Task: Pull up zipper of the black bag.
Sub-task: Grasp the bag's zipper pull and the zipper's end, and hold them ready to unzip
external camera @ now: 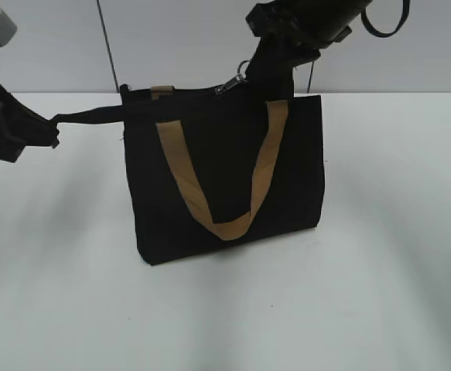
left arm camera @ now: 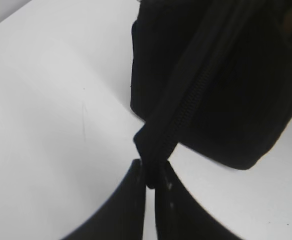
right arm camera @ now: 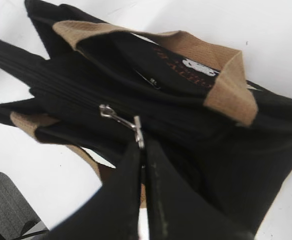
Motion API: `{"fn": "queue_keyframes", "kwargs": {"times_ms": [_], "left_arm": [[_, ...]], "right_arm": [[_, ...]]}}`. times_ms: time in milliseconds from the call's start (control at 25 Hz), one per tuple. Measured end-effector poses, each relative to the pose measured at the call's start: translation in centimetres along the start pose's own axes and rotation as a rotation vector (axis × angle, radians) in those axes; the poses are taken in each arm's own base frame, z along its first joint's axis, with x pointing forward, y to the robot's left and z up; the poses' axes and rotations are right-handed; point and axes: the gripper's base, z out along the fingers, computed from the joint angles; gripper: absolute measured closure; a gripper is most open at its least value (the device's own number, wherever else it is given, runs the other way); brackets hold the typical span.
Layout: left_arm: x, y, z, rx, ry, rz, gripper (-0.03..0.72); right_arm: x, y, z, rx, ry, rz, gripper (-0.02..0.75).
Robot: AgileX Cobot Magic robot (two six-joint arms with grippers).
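The black bag [external camera: 225, 178] stands upright on the white table with a tan strap handle [external camera: 210, 193] hanging down its front. Its zipper [external camera: 186, 97] runs along the top edge. My left gripper [external camera: 53, 133] is shut on the black tail end of the zipper tape [left arm camera: 153, 165] and holds it stretched out to the left of the bag [left arm camera: 221, 85]. My right gripper [external camera: 244, 77] is above the bag's top right and is shut on the silvery metal pull [right arm camera: 120, 120], seen against the bag's black top [right arm camera: 186, 130].
The white table [external camera: 395, 294] extends around the bag on all sides. A grey wall with a dark vertical seam [external camera: 105, 46] stands behind. A second tan handle [right arm camera: 211, 70] lies over the bag's far side.
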Motion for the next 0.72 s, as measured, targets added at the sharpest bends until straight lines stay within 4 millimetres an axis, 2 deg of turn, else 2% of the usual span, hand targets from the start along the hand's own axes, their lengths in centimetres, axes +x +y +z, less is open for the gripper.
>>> {"fn": "queue_keyframes", "kwargs": {"times_ms": [520,720], "left_arm": [[0.0,0.0,0.0,-0.003,0.004,0.004,0.670],[0.0,0.0,0.0,-0.003,0.002,0.001,0.670]], "right_arm": [[1.0,-4.6,-2.2,0.101,0.018,0.050,0.738],[1.2,-4.9,-2.4,0.100,0.031,0.055,0.738]]}}
